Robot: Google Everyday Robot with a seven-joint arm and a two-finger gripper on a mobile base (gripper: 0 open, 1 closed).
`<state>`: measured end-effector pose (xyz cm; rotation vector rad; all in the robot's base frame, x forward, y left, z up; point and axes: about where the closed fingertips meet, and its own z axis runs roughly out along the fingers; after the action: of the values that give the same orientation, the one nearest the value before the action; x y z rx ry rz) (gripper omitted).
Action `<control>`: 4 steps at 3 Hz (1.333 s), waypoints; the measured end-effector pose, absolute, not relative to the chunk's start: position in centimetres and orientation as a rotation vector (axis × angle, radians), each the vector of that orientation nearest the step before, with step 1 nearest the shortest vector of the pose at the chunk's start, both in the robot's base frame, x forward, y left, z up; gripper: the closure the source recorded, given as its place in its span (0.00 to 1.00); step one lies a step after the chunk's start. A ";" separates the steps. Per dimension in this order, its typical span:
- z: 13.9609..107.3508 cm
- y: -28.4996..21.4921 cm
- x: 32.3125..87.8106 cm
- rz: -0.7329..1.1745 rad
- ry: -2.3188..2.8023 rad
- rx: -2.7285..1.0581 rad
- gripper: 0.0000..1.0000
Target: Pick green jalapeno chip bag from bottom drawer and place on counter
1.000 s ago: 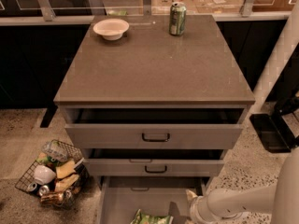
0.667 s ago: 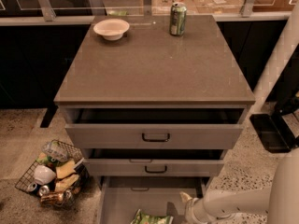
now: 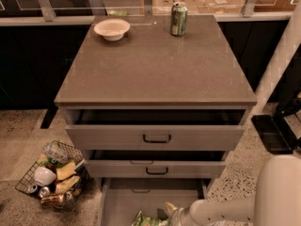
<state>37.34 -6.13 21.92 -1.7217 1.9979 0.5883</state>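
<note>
The green jalapeno chip bag (image 3: 146, 219) lies at the front of the open bottom drawer (image 3: 123, 200), cut off by the lower edge of the view. My gripper (image 3: 170, 213) reaches into the drawer from the right on the white arm and sits right beside the bag's right edge, touching or nearly touching it. The counter (image 3: 155, 69) is the grey-brown cabinet top above, with the two upper drawers partly pulled out below it.
A white bowl (image 3: 112, 29) and a green soda can (image 3: 178, 19) stand at the back of the counter. A wire basket (image 3: 52, 175) of trash sits on the floor left of the cabinet. A black base (image 3: 275, 131) is on the right.
My arm has slid left inside the bottom drawer, bringing the gripper closer to the chip bag. The bag, bowl and can have not moved.
</note>
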 end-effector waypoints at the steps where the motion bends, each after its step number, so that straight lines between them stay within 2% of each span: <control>1: 21.9 -6.1 37.3 0.588 1.998 -1.722 0.00; 4: 18.6 -2.3 37.9 0.589 1.867 -1.724 0.00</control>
<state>37.88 -2.26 18.57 -1.7239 1.8671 0.5893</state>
